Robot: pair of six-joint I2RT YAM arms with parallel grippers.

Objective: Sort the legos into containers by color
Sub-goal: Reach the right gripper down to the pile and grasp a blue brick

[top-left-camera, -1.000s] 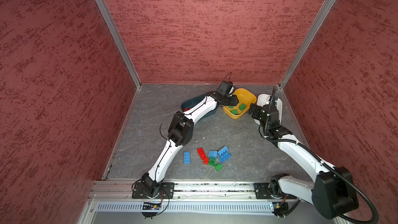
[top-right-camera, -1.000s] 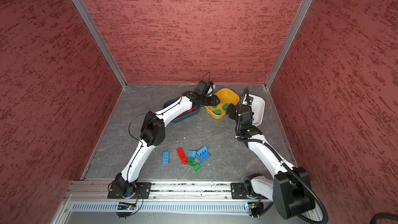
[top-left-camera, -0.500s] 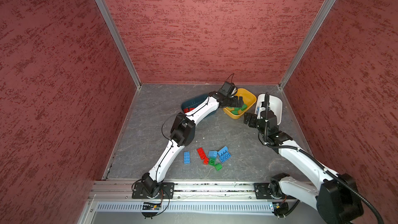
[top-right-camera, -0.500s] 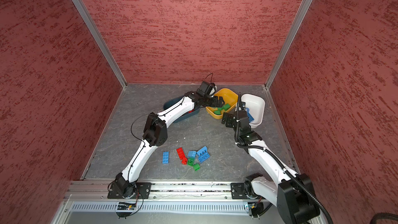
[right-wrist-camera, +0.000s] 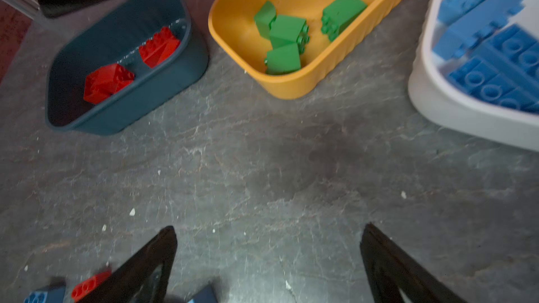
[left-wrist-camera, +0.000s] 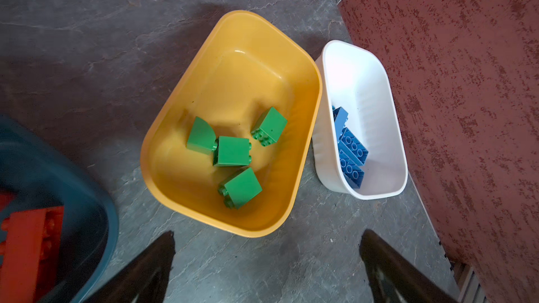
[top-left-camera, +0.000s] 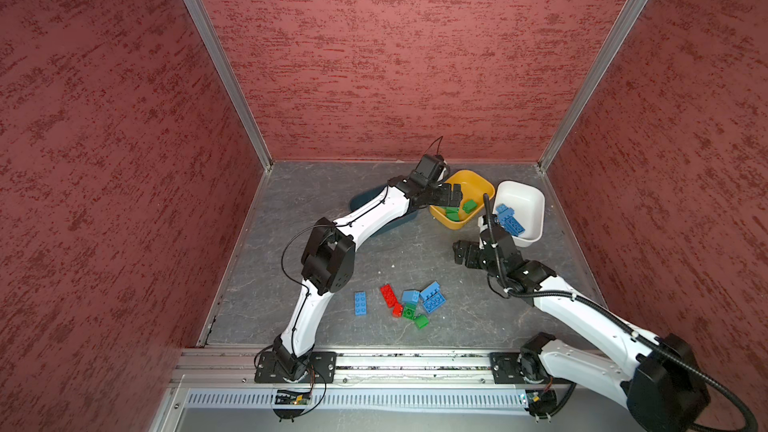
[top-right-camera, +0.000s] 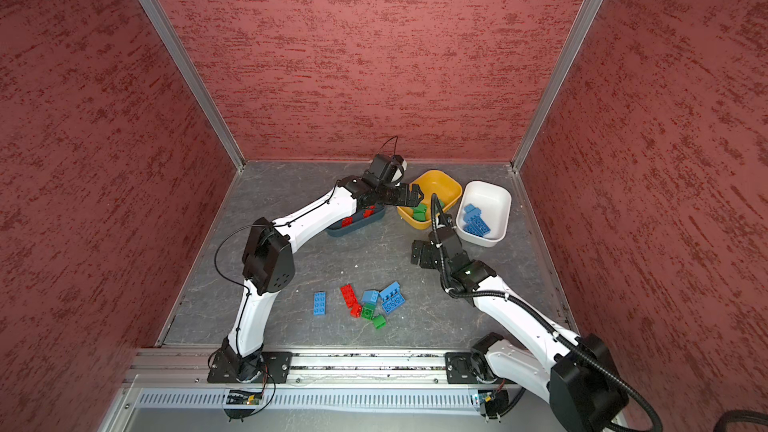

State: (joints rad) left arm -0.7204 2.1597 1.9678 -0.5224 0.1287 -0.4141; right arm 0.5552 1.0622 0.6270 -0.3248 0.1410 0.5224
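Grey slate floor (top-left-camera: 291,209), red walls (top-left-camera: 395,56) in both top views: loose legos (top-left-camera: 411,297) mid-floor, left gripper (top-left-camera: 453,199) spread by yellow tub (top-left-camera: 473,180). Left wrist: four green bricks (left-wrist-camera: 232,151) inside it, blue bricks (left-wrist-camera: 351,148) in white tub (left-wrist-camera: 364,83). Right wrist: red bricks (right-wrist-camera: 106,81) in teal tub (right-wrist-camera: 131,112), right gripper (right-wrist-camera: 268,228) spread, empty.

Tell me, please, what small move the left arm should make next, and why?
Probably draw the left gripper away from the yellow tub toward the loose bricks. It is open and empty, four green bricks already lie in the tub, and the loose ones are not yet sorted.
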